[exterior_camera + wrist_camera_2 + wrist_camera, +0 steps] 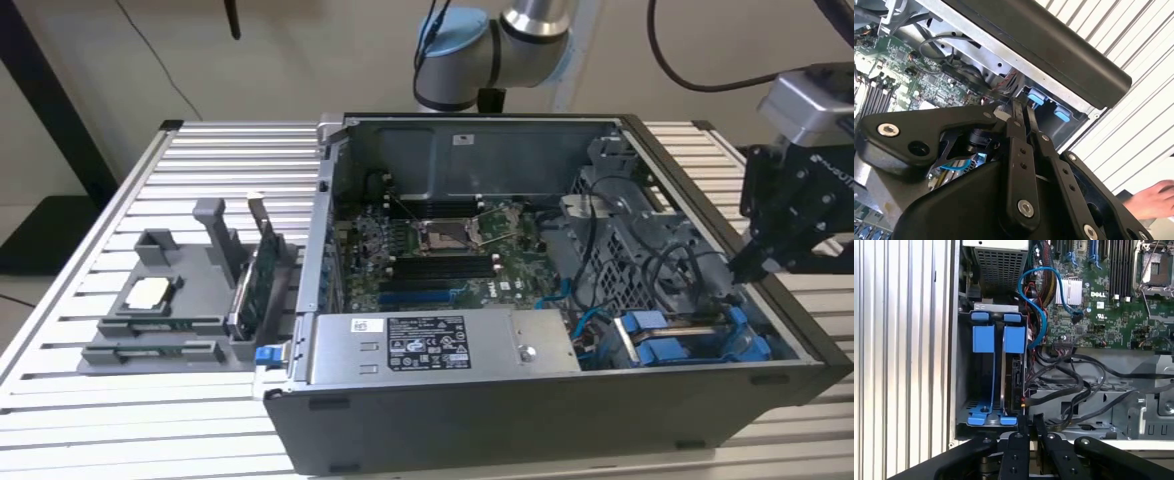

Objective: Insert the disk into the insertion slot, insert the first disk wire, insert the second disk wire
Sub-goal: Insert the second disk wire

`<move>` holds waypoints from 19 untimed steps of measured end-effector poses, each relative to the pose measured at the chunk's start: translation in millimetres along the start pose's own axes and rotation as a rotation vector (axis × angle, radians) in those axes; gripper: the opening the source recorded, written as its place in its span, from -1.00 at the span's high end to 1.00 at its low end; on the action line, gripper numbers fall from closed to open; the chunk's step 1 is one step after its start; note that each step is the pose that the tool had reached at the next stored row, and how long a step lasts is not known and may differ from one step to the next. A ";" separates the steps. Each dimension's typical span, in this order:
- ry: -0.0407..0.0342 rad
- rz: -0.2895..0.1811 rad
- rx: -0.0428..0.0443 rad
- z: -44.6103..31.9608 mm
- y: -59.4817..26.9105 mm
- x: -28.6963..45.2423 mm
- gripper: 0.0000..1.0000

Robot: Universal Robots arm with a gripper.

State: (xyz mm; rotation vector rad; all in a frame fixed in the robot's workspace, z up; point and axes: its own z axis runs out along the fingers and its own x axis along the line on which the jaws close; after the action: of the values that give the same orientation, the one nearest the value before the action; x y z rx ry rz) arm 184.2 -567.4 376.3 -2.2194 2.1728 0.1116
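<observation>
The computer case point(534, 300) lay on its side on the slatted table point(120, 180) with its side panel off, which left the board and the drive bay point(996, 375) open from above. The disk point(1013, 377) already stood on edge in the bay, in its blue carrier, next to a second blue carrier with no drive visible in it; seated like that, its connector edge faced the cables. A blue cable point(1041, 305) looped from the board down beside the bay, but I could not tell whether any wire was plugged into the disk. The gripper point(1030, 421) hung just above the bay's edge, fingers point(1016, 135) pressed nearly together and holding a black cable. A person's hand point(1154, 200) was cut off at the second wrist view's edge. The gripper's own body hid much of the case.
</observation>
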 end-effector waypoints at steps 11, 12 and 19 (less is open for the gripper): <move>-0.0001 0.000 0.0000 -23.7 8.1 -1.9 0.68; 0.0000 0.000 0.0000 -26.1 9.0 -2.2 0.68; -0.0001 0.000 0.0000 -37.7 15.2 -3.2 0.68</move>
State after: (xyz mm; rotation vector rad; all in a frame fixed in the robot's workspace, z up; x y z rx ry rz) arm 169.9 -567.4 414.5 -2.2194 2.1728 0.1117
